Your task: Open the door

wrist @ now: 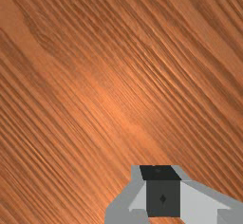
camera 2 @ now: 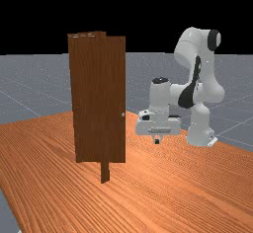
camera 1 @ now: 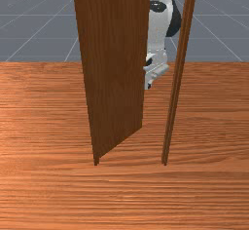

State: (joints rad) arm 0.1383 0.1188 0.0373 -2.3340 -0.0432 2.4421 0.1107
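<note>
In the far view my gripper (camera 2: 157, 141) hangs over the table, right of the door and apart from it, shut, with nothing held. In the wrist view the gripper (wrist: 163, 190) has its dark tips together over bare wood. The brown door (camera 2: 99, 98) stands upright, with a small pale knob (camera 2: 123, 114) near its right edge. In the front view the door (camera 1: 116, 68) is angled away from the frame post (camera 1: 174, 97), its free edge toward the arm. There it partly covers my hand, which appears between door and post.
The orange-brown table (camera 1: 126, 200) lies under door and frame. In the far view another frame post (camera 2: 105, 172) reaches down below the door, and the arm's base (camera 2: 200, 133) stands at the right.
</note>
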